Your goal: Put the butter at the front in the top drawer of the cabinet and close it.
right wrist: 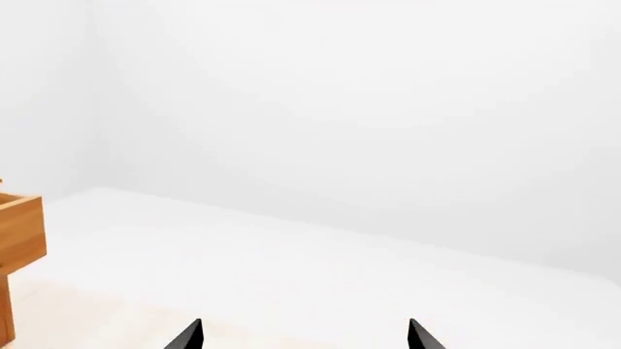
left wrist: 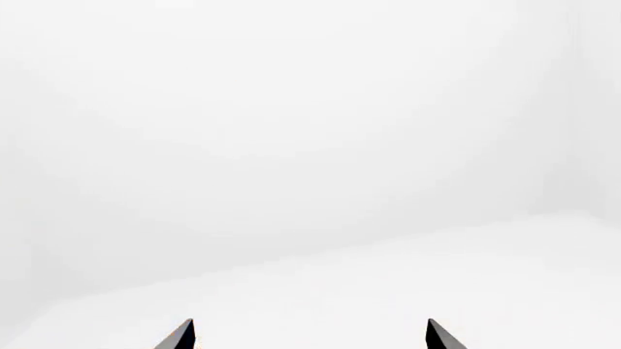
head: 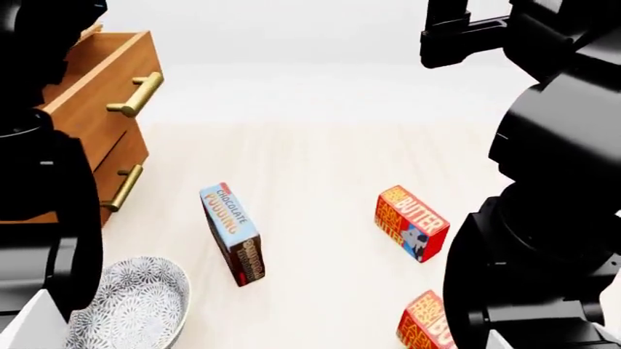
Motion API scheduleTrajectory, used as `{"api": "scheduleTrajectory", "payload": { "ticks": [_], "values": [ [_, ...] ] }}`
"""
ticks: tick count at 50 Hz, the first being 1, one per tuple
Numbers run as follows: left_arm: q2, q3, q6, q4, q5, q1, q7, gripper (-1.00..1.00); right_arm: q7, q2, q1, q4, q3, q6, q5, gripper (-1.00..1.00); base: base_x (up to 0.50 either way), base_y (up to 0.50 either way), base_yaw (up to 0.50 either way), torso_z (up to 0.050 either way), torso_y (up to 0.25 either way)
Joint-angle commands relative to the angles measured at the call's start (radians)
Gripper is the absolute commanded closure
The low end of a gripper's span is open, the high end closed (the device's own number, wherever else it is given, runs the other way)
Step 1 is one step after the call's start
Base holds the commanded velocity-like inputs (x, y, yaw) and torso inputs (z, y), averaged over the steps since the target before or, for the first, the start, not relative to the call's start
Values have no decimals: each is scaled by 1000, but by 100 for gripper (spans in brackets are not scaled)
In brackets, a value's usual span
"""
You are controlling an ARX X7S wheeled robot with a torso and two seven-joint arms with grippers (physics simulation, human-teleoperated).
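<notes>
Both grippers – left gripper (left wrist: 310, 336), right gripper (right wrist: 305, 336) – jaws wide, holding nothing. Top drawer (head: 102, 87) pulled out; front butter (head: 423, 324) near second butter carton (head: 411, 222), on the table (head: 321, 167).

Legible text appears in the head view only.

1. Pudding box (head: 233, 234), blue and brown, lying left of centre on the table: white lettering "CHOCOLATE PUDDING" on its blue top face. Further lettering on its brown side face repeats "PUDDING"; the rest is too small to read.

2. Butter carton (head: 411, 222), red-orange, right of centre: large yellow lettering "BUTTER" on its top face. Smaller yellow lettering on the adjoining faces is not legible. Its blue end panel carries a white cow figure, no text.

3. Second butter carton (head: 425, 324), near right, partly hidden behind the robot's arm: yellow lettering visible but cut off and unreadable.

Both wrist views show no text.
</notes>
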Motion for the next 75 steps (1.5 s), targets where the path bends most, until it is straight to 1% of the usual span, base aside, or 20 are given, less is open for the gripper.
{"api": "scheduleTrajectory", "payload": {
  "ticks": [1,4,6,7,9,12,13,17,19,21,24,26,29,31,38,42,49,56,68,75],
  "values": [
    [-53,152,-106,48,8,-19,55,-100,-98,-1,-21,-42,-10,2,-77,-100,0,0,0,0,0],
    [-84,276,-162,-20,20,-94,109,-100,-102,-1,-26,-51,-3,2,-76,-100,0,0,0,0,0],
    [-96,368,-190,-122,20,-178,173,-100,-110,-1,-31,-56,0,2,-80,-100,0,0,0,0,0],
    [-96,415,-204,-187,22,-226,204,-100,-115,-1,-35,-58,-1,2,-84,-100,0,0,0,0,0],
    [-58,456,-233,-387,30,-340,238,-100,-119,-1,-40,-62,2,2,-86,-100,0,0,0,0,0],
    [-9,624,-184,-655,30,-488,408,-100,-133,0,-49,-66,-2,1,-99,-100,0,0,0,0,0],
    [15,688,-158,-754,34,-530,485,-100,-144,0,-51,-66,-6,1,-111,-100,0,0,0,0,0],
    [111,885,-25,-1078,88,-618,744,-100,-174,1,-63,-71,-15,0,-146,-100,0,0,0,0,0],
    [107,950,-31,-1083,116,-624,847,-100,-179,2,-71,-76,-16,-2,-151,-100,0,0,0,0,0],
    [96,984,-40,-1084,134,-630,910,-100,-170,3,-81,-80,-12,-5,-141,-100,0,0,0,0,0],
    [77,991,-62,-1084,145,-642,944,-100,-156,5,-93,-84,-8,-8,-125,-100,0,0,0,0,0],
    [55,940,-100,-1084,139,-653,903,-100,-154,6,-100,-87,-7,-9,-118,-100,0,0,0,0,0],
    [19,790,-142,-1085,121,-655,767,-100,-148,6,-113,-94,-4,-10,-103,-100,0,0,0,0,0],
    [0,689,-150,-1085,119,-637,674,-100,-140,5,-122,-97,-2,-10,-89,-100,0,0,0,0,0],
    [-38,421,-128,-1085,124,-553,442,-100,-111,2,-150,-117,2,-3,-40,-100,0,0,0,0,0],
    [-47,331,-117,-1085,135,-513,384,-100,-90,1,-158,-125,7,-2,-11,-100,0,0,0,0,0],
    [-55,239,-100,-1085,154,-461,313,-100,-32,2,-178,-139,18,-2,60,-100,0,0,0,0,0],
    [-63,205,-97,-1085,177,-453,225,-100,-16,1,-179,-143,19,-1,79,-100,0,0,0,0,0],
    [-67,326,-108,-1085,190,-459,203,-100,7,0,-186,-155,31,1,117,-100,0,0,0,0,0],
    [-56,393,-105,-1084,186,-438,238,-100,21,-1,-189,-164,38,2,140,-100,0,0,0,0,0]
  ]
}}
